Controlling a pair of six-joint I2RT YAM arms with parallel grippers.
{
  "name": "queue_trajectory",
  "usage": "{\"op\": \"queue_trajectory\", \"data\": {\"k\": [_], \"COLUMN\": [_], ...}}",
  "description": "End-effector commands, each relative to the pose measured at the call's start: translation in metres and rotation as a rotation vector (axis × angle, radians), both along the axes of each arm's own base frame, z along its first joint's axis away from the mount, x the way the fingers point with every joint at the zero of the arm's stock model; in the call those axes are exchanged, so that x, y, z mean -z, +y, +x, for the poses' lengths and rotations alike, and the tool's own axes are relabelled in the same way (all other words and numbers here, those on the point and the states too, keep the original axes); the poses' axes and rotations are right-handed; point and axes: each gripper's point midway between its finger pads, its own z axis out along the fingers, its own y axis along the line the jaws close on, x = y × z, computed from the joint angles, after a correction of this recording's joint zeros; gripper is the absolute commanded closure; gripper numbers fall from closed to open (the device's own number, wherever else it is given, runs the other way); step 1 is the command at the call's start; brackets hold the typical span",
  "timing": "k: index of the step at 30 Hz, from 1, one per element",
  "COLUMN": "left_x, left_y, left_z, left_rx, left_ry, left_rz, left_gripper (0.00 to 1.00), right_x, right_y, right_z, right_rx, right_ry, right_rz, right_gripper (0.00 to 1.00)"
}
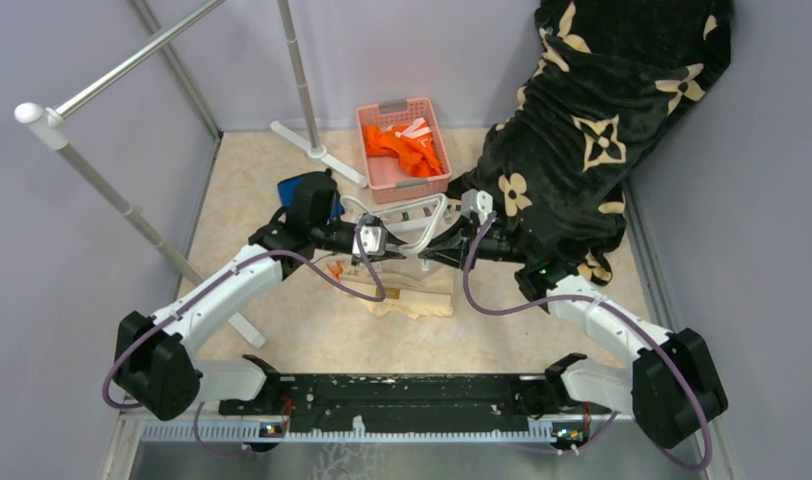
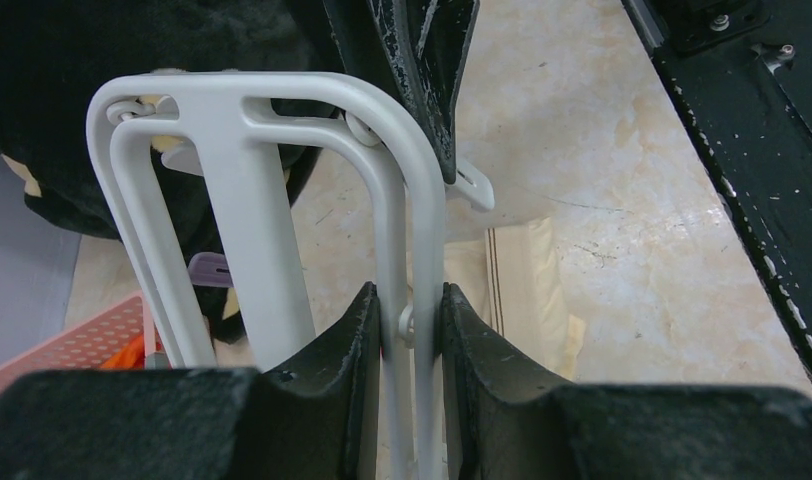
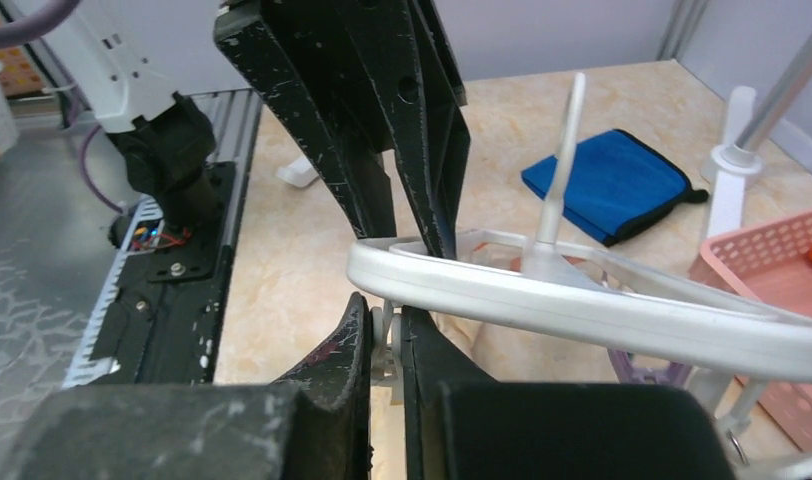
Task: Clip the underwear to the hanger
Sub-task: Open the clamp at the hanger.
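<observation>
The white hanger [image 1: 410, 214] is held level above the floor between my two arms. My left gripper [image 2: 412, 320] is shut on two of the hanger's [image 2: 232, 110] parallel bars at its rounded edge. My right gripper [image 3: 385, 335] is shut on a small white clip [image 3: 388, 320] that dangles under the hanger's frame [image 3: 582, 305]. The pale peach underwear [image 1: 414, 292] lies flat on the floor beneath the hanger, apart from both grippers. In the left wrist view the underwear [image 2: 522, 280] shows just past the bars.
A pink basket [image 1: 377, 172] with orange clothes stands behind the hanger. A blue folded cloth [image 3: 612, 180] lies at the back left. A black flowered blanket [image 1: 582, 120] fills the back right. The grey rack pole [image 1: 112, 190] slants across the left, its white foot [image 1: 312, 150] by my left arm.
</observation>
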Motion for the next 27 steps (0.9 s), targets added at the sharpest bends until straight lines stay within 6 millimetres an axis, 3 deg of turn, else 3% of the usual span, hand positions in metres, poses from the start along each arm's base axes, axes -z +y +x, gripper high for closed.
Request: {"op": "queue_trajectory", "data": {"k": [1, 4, 11, 15, 22, 27], "left_x": [-0.029, -0.025, -0.005, 0.003, 0.022, 0.022], "left_y": [-0.009, -0.014, -0.029, -0.034, -0.034, -0.027], "left_z": [0.009, 0.020, 0.051, 0.061, 0.063, 0.059], "left_rx": [0.013, -0.026, -0.051, -0.064, -0.083, -0.109], "left_ry": [-0.079, -0.060, -0.032, -0.024, 0.016, 0.027], "left_rz": [-0.088, -0.106, -0.075, -0.060, -0.043, -0.055], "left_gripper": [0.96, 0.91, 0.89, 0.80, 0.58, 0.48], "right_x": [0.008, 0.028, 0.061, 0.075, 0.093, 0.102], "right_y": [-0.006, -0.010, -0.020, -0.022, -0.019, -0.020], "right_z": [0.020, 0.038, 0.073, 0.084, 0.095, 0.100], "right_rx": [0.146, 0.232, 0.317, 0.322, 0.340, 0.364], "right_ry": [0.015, 0.059, 0.135, 0.176, 0.245, 0.265], "right_rz": [-0.041, -0.106, -0.172, -0.178, -0.175, -0.177], "right_gripper": [1.00, 1.00, 1.00, 1.00, 1.00, 1.00]}}
